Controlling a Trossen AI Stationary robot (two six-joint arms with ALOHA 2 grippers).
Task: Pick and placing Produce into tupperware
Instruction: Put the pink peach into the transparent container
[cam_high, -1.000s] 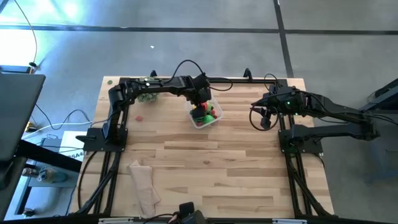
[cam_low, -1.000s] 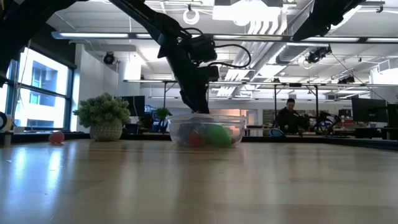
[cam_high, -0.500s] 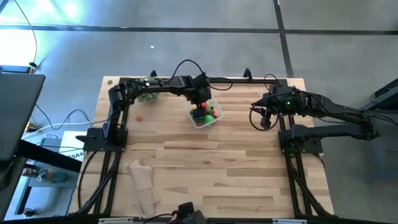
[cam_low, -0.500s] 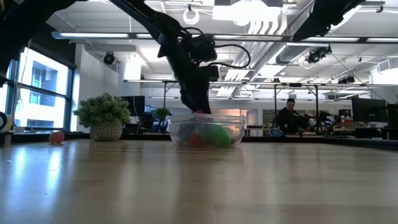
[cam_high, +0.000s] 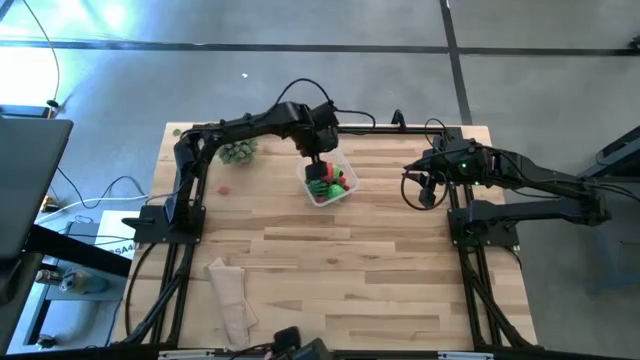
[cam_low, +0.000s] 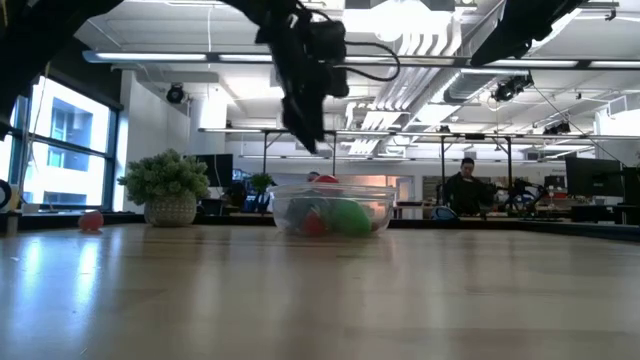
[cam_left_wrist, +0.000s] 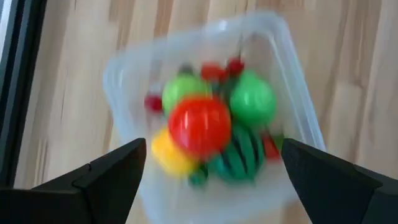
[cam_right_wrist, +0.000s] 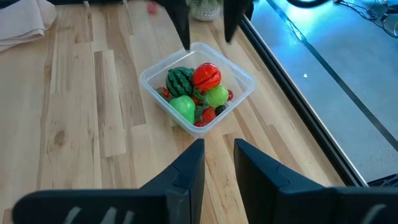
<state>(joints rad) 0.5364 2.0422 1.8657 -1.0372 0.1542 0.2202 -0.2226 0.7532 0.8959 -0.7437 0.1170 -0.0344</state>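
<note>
The clear square tupperware sits on the far middle of the table, holding several toy produce pieces. A red ball lies on top of a striped watermelon, green pieces and a yellow piece. My left gripper hangs open above the tupperware, touching nothing. One small red piece lies on the table to the left. My right gripper waits open at the right side, above the table.
A pale-green leafy ball stands near the far left corner. A beige cloth lies near the near left edge. Bare wood spreads over the middle and near part of the table. A person sits in the room beyond.
My left gripper has risen straight up from inside the tupperware to well above its rim. The red ball stays behind on top of the pile. The tupperware has kept its place.
</note>
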